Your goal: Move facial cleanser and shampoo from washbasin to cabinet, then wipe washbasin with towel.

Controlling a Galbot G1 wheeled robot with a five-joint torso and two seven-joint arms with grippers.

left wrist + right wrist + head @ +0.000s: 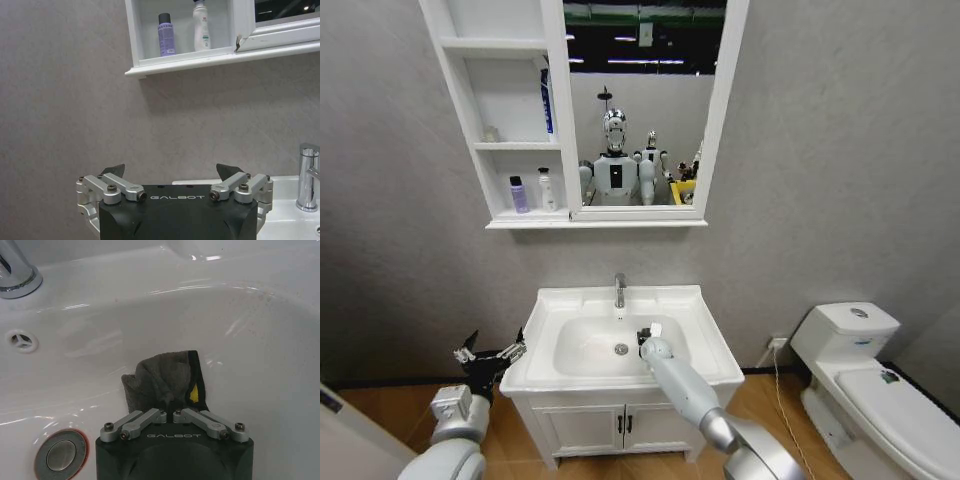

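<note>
Where the head view takes in the whole station, the glossy white washbasin (705, 330) sits at lower centre, rectangular with an oval bowl and a chrome tap (619, 290). The right gripper (648, 338) reaches into the bowl's right side; the left gripper (490, 354) hangs at lower left, off the basin's left edge, fingers spread. At upper left the white cabinet (480, 146) holds a purple bottle (519, 195) and a white bottle (546, 189) in its lowest compartment.

The left wrist view shows detail the head view lacks: the left gripper (171, 172) with its dark fingertips (114, 169) wide apart on nothing, before a matt grey wall, the cabinet (180, 61) at upper centre, the tap (307, 177) at right edge.

The right wrist view alone shows the towel (162, 380), dark grey, soft and bunched, with a yellow tag, pressed against the smooth bowl wall. The right gripper (170, 412) is closed tight on its near edge, at lower centre of frame, the drain (61, 455) at lower left.
</note>
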